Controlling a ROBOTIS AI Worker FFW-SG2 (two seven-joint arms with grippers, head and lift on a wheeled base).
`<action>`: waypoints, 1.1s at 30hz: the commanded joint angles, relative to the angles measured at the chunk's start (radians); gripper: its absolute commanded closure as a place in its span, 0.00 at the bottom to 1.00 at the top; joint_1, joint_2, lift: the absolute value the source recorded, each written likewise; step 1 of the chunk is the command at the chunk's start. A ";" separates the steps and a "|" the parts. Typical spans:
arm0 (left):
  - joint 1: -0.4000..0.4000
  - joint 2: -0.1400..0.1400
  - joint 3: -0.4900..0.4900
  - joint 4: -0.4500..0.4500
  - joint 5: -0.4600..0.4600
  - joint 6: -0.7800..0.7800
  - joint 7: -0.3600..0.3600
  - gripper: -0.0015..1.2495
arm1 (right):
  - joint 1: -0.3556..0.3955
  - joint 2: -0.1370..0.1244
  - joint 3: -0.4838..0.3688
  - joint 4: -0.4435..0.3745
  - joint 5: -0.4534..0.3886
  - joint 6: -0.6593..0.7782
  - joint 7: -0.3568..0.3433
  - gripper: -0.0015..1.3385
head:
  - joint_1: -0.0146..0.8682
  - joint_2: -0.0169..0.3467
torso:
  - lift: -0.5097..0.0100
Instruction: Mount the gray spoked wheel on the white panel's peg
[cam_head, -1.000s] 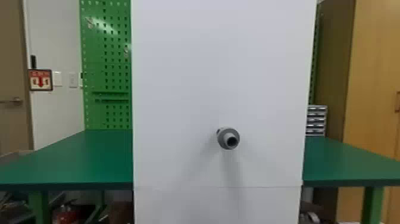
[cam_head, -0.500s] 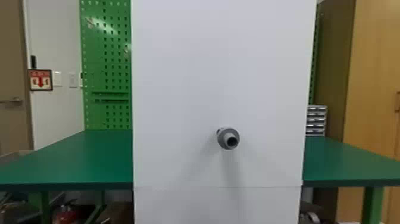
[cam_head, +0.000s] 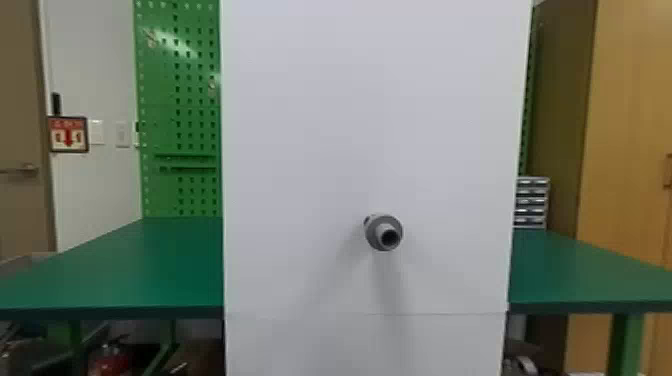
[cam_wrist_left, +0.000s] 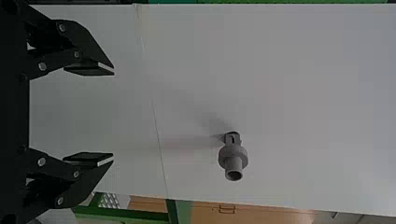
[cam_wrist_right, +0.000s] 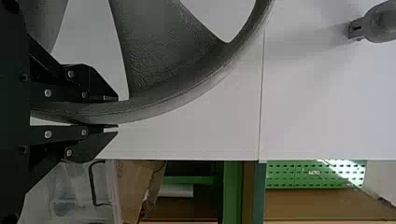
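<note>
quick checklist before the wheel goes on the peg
1. Wheel gripped: ok, its rim sits between the right gripper's jaws.
2. Peg free: ok, nothing hangs on it.
3. Left gripper empty: ok, jaws apart with nothing between them.
4. Wheel in front of the peg: not ok, the peg lies outside the rim.
5. Grip firm enough to push: cannot tell.

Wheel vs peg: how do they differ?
The wheel has a curved rim and wide spokes; the peg is a slim, stepped tube with a hollow end. The wheel is gripped in the right claw; the peg sticks out from the panel. Both are gray.
</note>
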 joint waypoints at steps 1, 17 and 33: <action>-0.001 0.000 -0.002 0.000 -0.002 0.000 0.000 0.46 | -0.001 0.000 0.003 0.001 0.000 -0.001 0.000 0.92 | 0.16 0.03 | 0.21; -0.002 0.001 -0.005 0.000 -0.008 0.000 0.000 0.46 | 0.004 -0.014 0.006 -0.024 -0.023 -0.005 0.047 0.92 | 0.16 0.03 | 0.21; -0.002 0.001 -0.008 0.003 -0.008 0.000 0.000 0.46 | 0.074 -0.032 -0.039 -0.475 -0.015 0.447 0.117 0.92 | 0.16 0.03 | 0.21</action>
